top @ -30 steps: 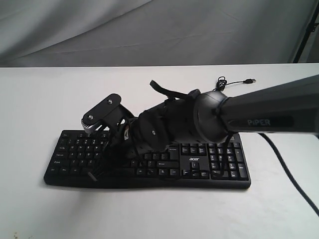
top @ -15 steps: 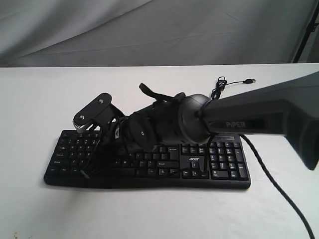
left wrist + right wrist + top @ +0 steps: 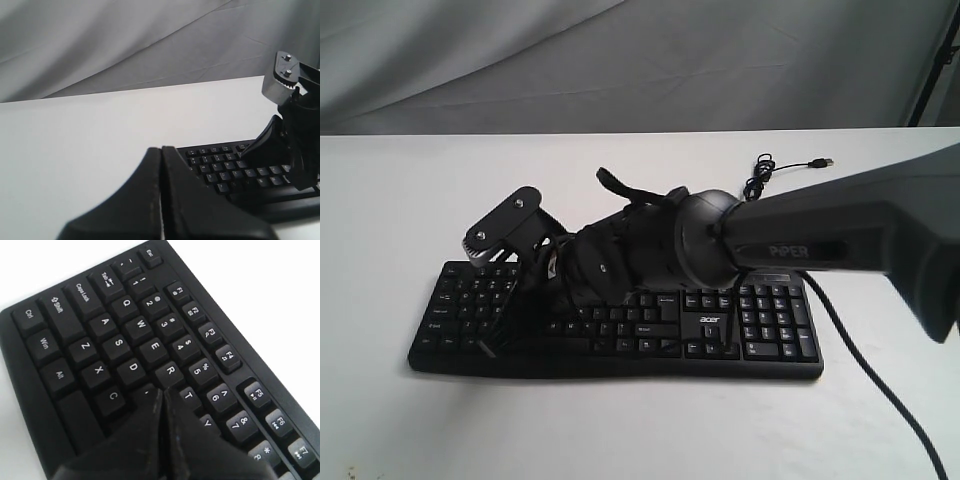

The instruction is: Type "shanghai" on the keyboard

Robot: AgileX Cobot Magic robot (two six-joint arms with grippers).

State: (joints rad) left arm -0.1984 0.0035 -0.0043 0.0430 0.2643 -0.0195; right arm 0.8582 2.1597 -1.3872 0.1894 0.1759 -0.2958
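Observation:
The black keyboard (image 3: pixel 760 335) lies across the white table (image 3: pixel 400 200), with white legends and an acer logo. My right arm reaches across it to its left half. The right gripper (image 3: pixel 492 345) is shut, nothing between its fingers. In the right wrist view the keyboard (image 3: pixel 125 340) fills the frame, and the right gripper (image 3: pixel 162 391) has its joined tips over the keys just past D and R, beside T. Whether a key is pressed I cannot tell. The left gripper (image 3: pixel 161 149) is shut and empty, well above the bare table beside the keyboard (image 3: pixel 220 167); it does not show in the exterior view.
The keyboard's thin USB cable (image 3: pixel 765 170) lies coiled behind it, plug loose on the table. A thicker black cable (image 3: pixel 880 390) trails over the table at the right. A grey cloth backdrop (image 3: pixel 620 60) hangs behind. The right arm's wrist camera mount (image 3: pixel 280 82) shows in the left wrist view.
The right arm has shifted left along the keyboard, its shut tips now nearer the left end; most of that move came in the first half second.

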